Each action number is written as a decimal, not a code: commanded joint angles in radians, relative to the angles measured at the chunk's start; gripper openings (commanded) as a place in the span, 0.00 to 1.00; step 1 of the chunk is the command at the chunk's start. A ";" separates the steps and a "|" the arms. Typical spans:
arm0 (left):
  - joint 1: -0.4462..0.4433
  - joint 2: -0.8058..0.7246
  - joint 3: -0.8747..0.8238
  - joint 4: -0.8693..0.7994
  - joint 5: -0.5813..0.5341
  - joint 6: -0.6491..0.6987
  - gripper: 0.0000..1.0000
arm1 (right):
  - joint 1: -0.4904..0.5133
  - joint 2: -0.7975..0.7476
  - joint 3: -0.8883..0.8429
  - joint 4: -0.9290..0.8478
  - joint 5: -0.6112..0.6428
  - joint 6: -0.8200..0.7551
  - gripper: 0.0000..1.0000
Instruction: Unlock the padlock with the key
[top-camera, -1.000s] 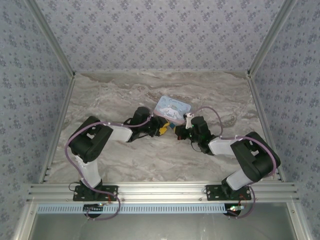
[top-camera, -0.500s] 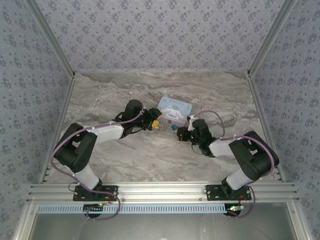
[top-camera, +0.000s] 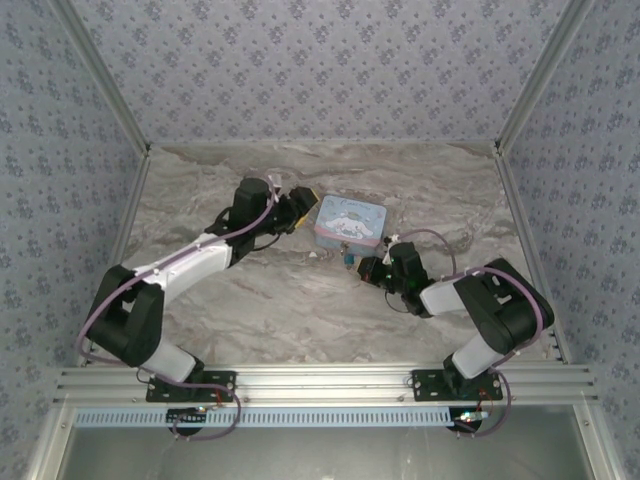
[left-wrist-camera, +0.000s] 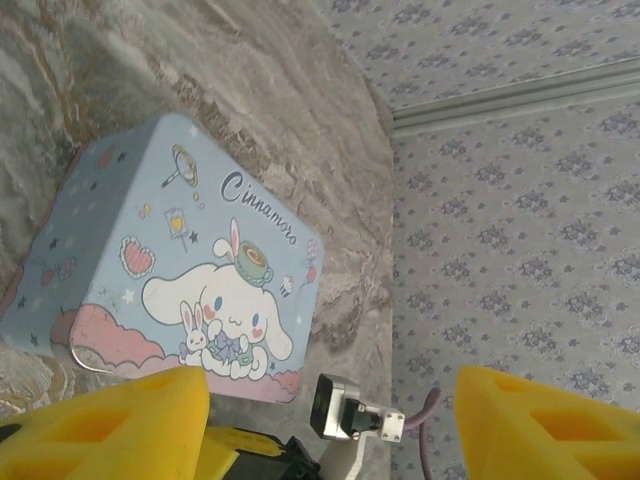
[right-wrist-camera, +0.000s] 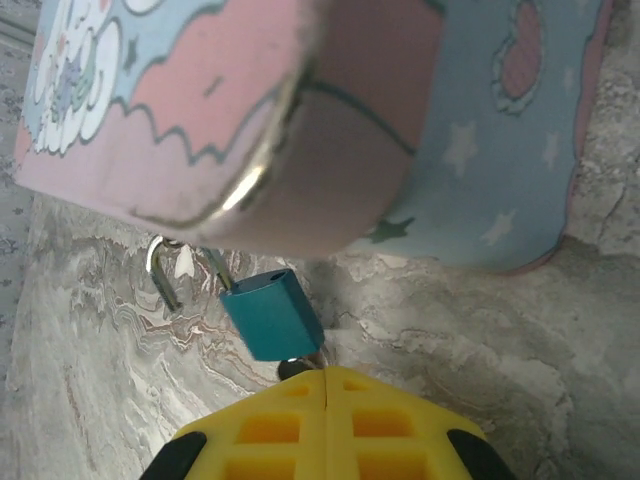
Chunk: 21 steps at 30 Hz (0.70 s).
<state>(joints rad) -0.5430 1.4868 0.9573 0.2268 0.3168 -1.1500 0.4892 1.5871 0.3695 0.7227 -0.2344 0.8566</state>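
1. Top view: The tin (top-camera: 350, 218) is lying on the bench (top-camera: 250, 320) toward the far edge, a little right of the middle. The padlock (top-camera: 347, 258) is lying just off the tin's near side. The left gripper (top-camera: 300, 213) is hanging at the tin's left end with its yellow fingers spread. The right gripper (top-camera: 360, 267) is pointing at the padlock from the right, its tips right at it. How its jaws are standing I cannot tell from here.
2. Left wrist view: The left gripper (left-wrist-camera: 330, 390) is standing wide open, one yellow finger at each lower corner, and is gripping nothing. The tin (left-wrist-camera: 150, 250) is lying flat on the bench (left-wrist-camera: 250, 90) beyond the fingers, lid up, apart from both.
3. Right wrist view: The right gripper (right-wrist-camera: 325, 385) is pressing its fingers fully together on the key (right-wrist-camera: 295, 368). The key's dark end is sticking out at the tips and meeting the padlock's (right-wrist-camera: 272, 315) bottom. The padlock is lying on the bench (right-wrist-camera: 450, 340) just beside a corner of the tin (right-wrist-camera: 400, 130). One leg of its shackle (right-wrist-camera: 160, 270) is running into the body. The other, hooked end is standing free to the left.
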 joint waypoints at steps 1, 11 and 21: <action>0.008 -0.057 0.029 -0.039 -0.050 0.075 0.67 | -0.014 0.012 -0.017 -0.006 -0.020 0.041 0.02; 0.060 -0.073 0.072 -0.182 -0.081 0.227 0.75 | -0.065 -0.163 -0.042 -0.142 0.001 -0.050 0.41; 0.110 0.156 0.225 -0.231 0.091 0.400 0.79 | -0.190 -0.397 -0.025 -0.283 -0.034 -0.069 1.00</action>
<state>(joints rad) -0.4377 1.5768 1.1126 0.0399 0.3275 -0.8410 0.3424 1.2152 0.3267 0.5217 -0.2352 0.8066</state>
